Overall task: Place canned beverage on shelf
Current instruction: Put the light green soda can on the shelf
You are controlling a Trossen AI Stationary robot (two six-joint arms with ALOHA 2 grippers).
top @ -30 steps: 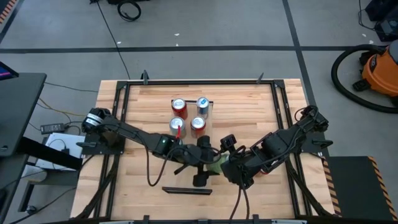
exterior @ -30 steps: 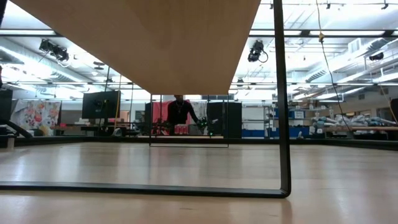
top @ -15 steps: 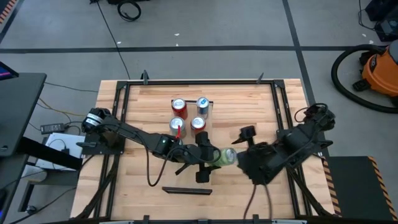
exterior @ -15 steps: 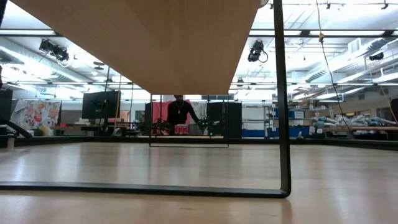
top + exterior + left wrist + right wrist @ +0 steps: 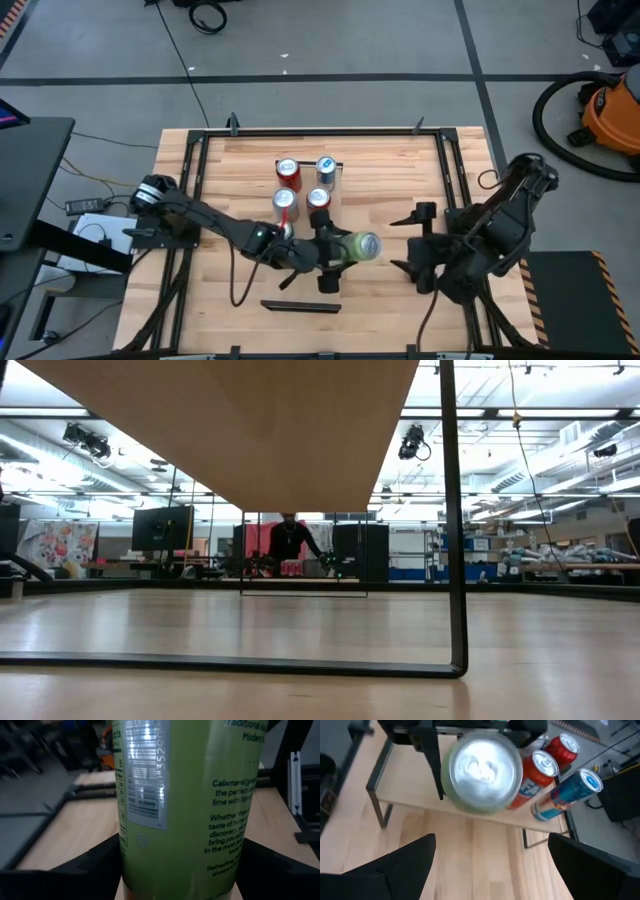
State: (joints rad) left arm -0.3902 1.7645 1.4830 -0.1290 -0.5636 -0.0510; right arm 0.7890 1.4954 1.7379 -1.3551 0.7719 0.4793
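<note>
Nearest the front edge of the worktop (image 5: 215, 305), a dark bar (image 5: 300, 306) is part of the shelf's leg frame. Just behind it, the left hand (image 5: 332, 252) pinches a green can (image 5: 355, 247) around its body; the can lies sideways in the grip, its silver top facing the right arm. The left wrist view shows the can's label (image 5: 180, 805) filling the gap between the two dark fingers, which press on either side of it.

The right hand (image 5: 408, 243) sits near the worktop's right side, well apart from the can, its fingers spread with nothing between them. Its wrist view looks past them at the can's top (image 5: 481, 770) and at the shelf (image 5: 470, 812) behind.

The shelf appears in that view as a light-wood board on dark legs, raised above the worktop. 5 cans already stand there: 2 red ones (image 5: 287, 171) (image 5: 284, 202) (image 5: 318, 200), 1 blue one (image 5: 325, 168), 1 silver one and 1 partly hidden under the left arm.

By my reading, the task is mid-way. The green can is gripped and carried but not yet on the shelf, and it would need turning upright and setting down beside the standing 5, then letting go.
</note>
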